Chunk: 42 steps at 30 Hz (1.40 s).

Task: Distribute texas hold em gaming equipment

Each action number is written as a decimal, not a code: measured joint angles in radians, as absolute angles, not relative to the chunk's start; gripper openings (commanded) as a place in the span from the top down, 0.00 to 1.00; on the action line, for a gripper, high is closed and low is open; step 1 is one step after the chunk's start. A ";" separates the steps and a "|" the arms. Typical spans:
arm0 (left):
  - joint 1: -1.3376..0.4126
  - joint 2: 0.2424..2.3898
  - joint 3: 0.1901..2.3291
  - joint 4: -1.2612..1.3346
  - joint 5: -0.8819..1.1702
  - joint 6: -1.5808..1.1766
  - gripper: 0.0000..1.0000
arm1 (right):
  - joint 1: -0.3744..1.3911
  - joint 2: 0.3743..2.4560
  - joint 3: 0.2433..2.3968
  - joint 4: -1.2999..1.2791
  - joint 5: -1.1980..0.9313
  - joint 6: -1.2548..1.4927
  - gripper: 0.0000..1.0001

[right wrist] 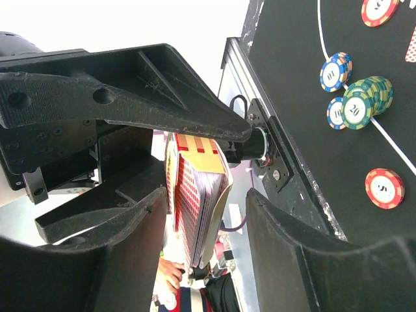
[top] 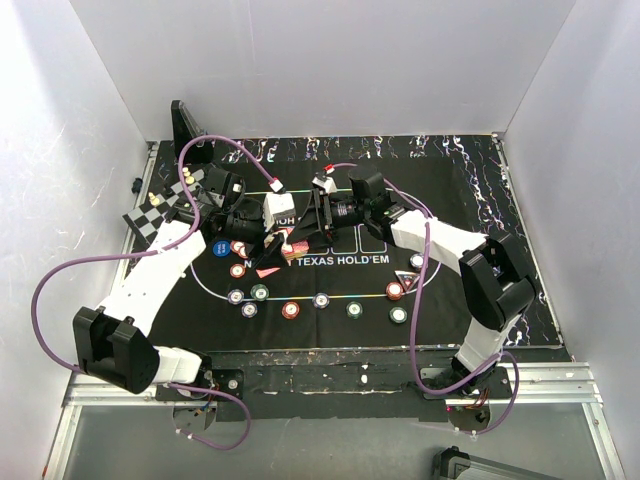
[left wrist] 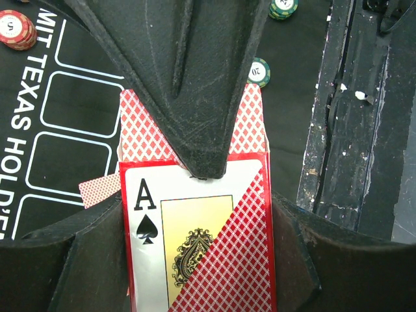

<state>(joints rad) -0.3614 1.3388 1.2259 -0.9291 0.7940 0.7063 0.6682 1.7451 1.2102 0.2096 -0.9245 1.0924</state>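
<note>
My left gripper (left wrist: 201, 227) is shut on a red card box (left wrist: 195, 247) with an ace of spades on its face. Red-backed playing cards (left wrist: 250, 123) stick out of the box's open end. The right gripper (right wrist: 208, 188) stands open around that protruding deck (right wrist: 198, 201), with a gap between the cards and its fingers. In the top view both grippers meet over the middle of the black Texas Hold'em mat (top: 330, 275). One loose card (left wrist: 97, 190) lies on the mat. Poker chips (top: 321, 300) sit along the white arc, and a dark triangular marker (top: 405, 280) lies at its right end.
A small chessboard with pieces (top: 160, 210) sits at the mat's far left. Stacked chips (right wrist: 367, 94) and a red chip (right wrist: 383, 188) lie near the right gripper. The metal table edge (left wrist: 364, 130) runs beside the mat. White walls enclose three sides.
</note>
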 measured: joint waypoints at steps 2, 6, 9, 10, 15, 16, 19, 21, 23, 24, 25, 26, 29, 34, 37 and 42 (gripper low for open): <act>-0.361 1.339 1.226 -0.928 0.794 0.707 1.00 | 0.667 1.748 1.210 0.213 -0.928 1.098 0.43; -0.361 1.336 1.226 -0.922 0.797 0.707 1.00 | 0.661 1.748 1.198 0.237 -0.941 1.113 0.49; -0.361 1.332 1.226 -0.915 0.797 0.706 1.00 | 0.652 1.748 1.177 0.262 -0.950 1.132 0.53; -0.361 1.332 1.226 -0.915 0.796 0.706 1.00 | 0.650 1.748 1.172 0.274 -0.956 1.142 0.54; -0.362 1.332 1.226 -0.916 0.796 0.706 1.00 | 0.638 1.747 1.132 0.363 -0.974 1.190 0.58; -0.362 1.332 1.226 -0.916 0.796 0.706 1.00 | 0.635 1.747 1.126 0.371 -0.976 1.198 0.59; -0.361 1.332 1.226 -0.916 0.794 0.706 1.00 | 0.624 1.740 1.113 0.387 -0.981 1.209 0.61; -0.362 1.332 1.226 -0.914 0.795 0.706 1.00 | 0.617 1.733 1.106 0.394 -0.982 1.210 0.63; -0.361 1.332 1.226 -0.914 0.796 0.706 1.00 | 0.611 1.726 1.099 0.397 -0.982 1.210 0.65; -0.361 1.332 1.226 -0.915 0.796 0.705 1.00 | 0.608 1.723 1.097 0.397 -0.982 1.211 0.65; -0.361 1.332 1.226 -0.914 0.796 0.705 1.00 | 0.607 1.721 1.096 0.397 -0.982 1.212 0.66; -0.362 1.332 1.226 -0.913 0.796 0.704 1.00 | 0.604 1.719 1.095 0.397 -0.982 1.213 0.66; -0.361 1.332 1.226 -0.912 0.798 0.702 1.00 | 0.596 1.705 1.082 0.400 -0.982 1.213 0.69; -0.361 1.331 1.226 -0.910 0.802 0.701 1.00 | 0.571 1.678 1.058 0.399 -0.982 1.213 0.73; -0.361 1.329 1.226 -0.907 0.802 0.698 1.00 | 0.554 1.664 1.045 0.397 -0.982 1.213 0.76; -0.361 1.327 1.225 -0.904 0.808 0.695 1.00 | 0.530 1.645 1.034 0.392 -0.983 1.212 0.85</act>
<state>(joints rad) -0.3614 1.3266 1.2255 -0.9039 0.8082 0.6949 0.5297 1.6447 1.0336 0.3920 -0.9829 1.2118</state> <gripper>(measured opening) 0.650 0.201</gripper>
